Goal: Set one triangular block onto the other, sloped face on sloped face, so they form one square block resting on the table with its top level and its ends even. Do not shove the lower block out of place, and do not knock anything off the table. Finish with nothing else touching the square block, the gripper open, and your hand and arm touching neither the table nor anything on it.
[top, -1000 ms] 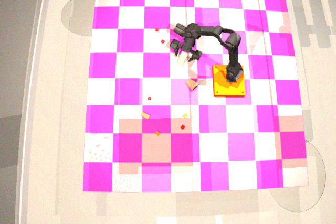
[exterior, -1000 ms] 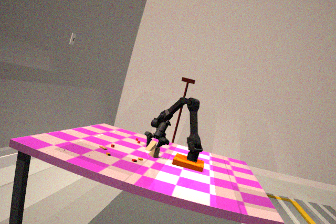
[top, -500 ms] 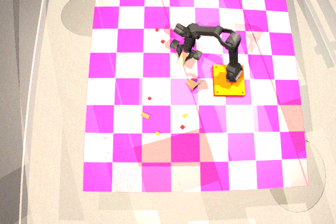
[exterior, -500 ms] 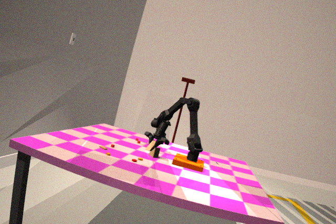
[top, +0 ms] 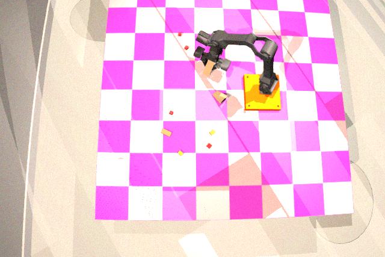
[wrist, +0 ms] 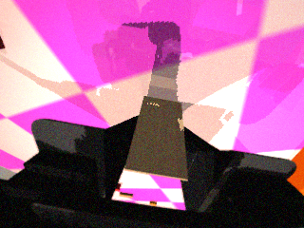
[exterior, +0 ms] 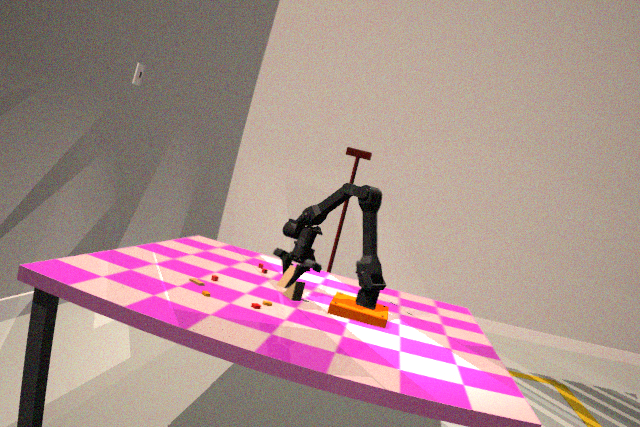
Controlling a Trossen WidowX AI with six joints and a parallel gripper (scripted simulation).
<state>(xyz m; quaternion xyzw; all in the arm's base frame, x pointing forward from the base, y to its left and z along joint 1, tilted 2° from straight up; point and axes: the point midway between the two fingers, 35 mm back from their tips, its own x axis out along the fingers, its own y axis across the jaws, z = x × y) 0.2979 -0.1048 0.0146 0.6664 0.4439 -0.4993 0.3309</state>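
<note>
- Gripper (top: 211, 61) (exterior: 298, 268) (wrist: 157, 123) — clamped on one triangular block (top: 208, 67) (exterior: 289, 275) (wrist: 157, 139), fingers against its sides.
- Other triangular block (top: 220, 96) (exterior: 295, 290) — on the checkered table (top: 145, 167) (exterior: 170, 303) (wrist: 209, 81), near the yellow-orange base plate (top: 248, 105) (exterior: 341, 307); blocks unstacked.

Small red cubes (top: 171, 112) (exterior: 214, 278) scattered on checkered table, mostly left side. Two small yellow blocks (top: 212, 132) (exterior: 267, 303) nearby, one just beside a red cube. Flat tan block (top: 166, 132) (exterior: 196, 281) lies left. Dark red T-shaped pole (exterior: 339, 226) stands beyond table's far side.
</note>
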